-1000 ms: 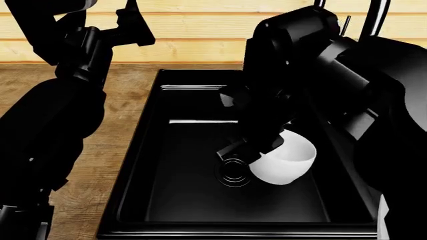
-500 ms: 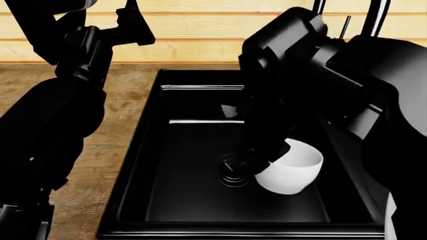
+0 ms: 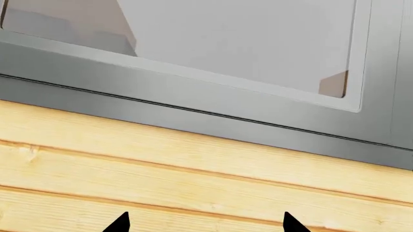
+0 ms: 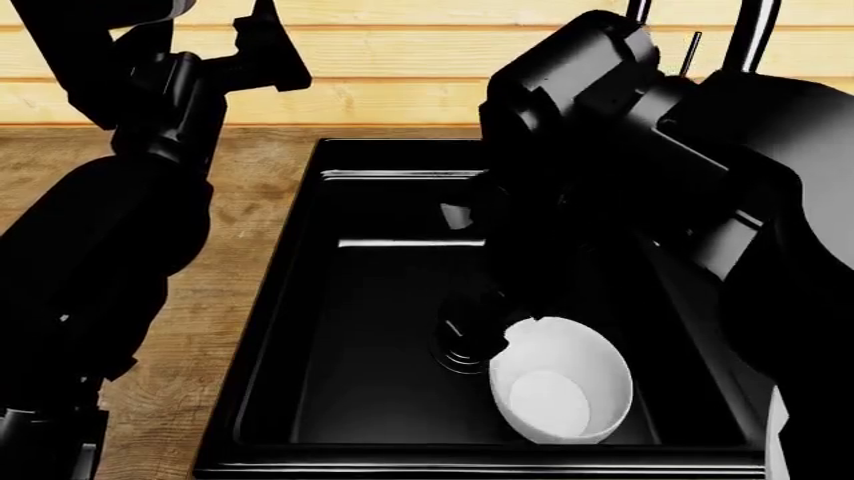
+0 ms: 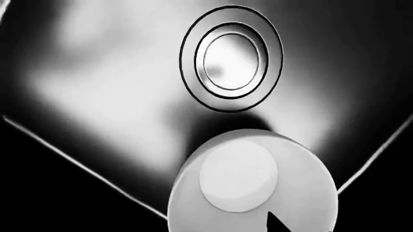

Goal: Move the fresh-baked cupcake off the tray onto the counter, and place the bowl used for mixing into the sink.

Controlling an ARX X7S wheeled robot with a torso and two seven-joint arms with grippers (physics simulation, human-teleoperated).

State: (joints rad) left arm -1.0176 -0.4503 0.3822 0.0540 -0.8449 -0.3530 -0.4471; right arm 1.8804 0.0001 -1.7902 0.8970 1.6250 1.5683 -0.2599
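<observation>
A pale wooden plank wall [image 4: 400,60] runs behind the light wood-grain counter [image 4: 234,290], and the black sink [image 4: 387,400] is set into it right below my cameras. From my head view, the white bowl [image 4: 561,385] sits in the basin, upright with its opening facing up, just beside the round drain [image 4: 465,345]. My right gripper [image 4: 501,300] hangs over the drain, and the bowl lies just past its fingertips, on the near side. In the right wrist view I see only one dark fingertip [image 5: 276,223] over the bowl [image 5: 258,188]; it seems to grip nothing, but I cannot tell how wide those fingers stand. My left gripper [image 3: 205,223] is raised well away, facing the wall; its two fingertips [image 3: 119,224] stand well apart with nothing between them, below a grey window frame [image 3: 193,92].
</observation>
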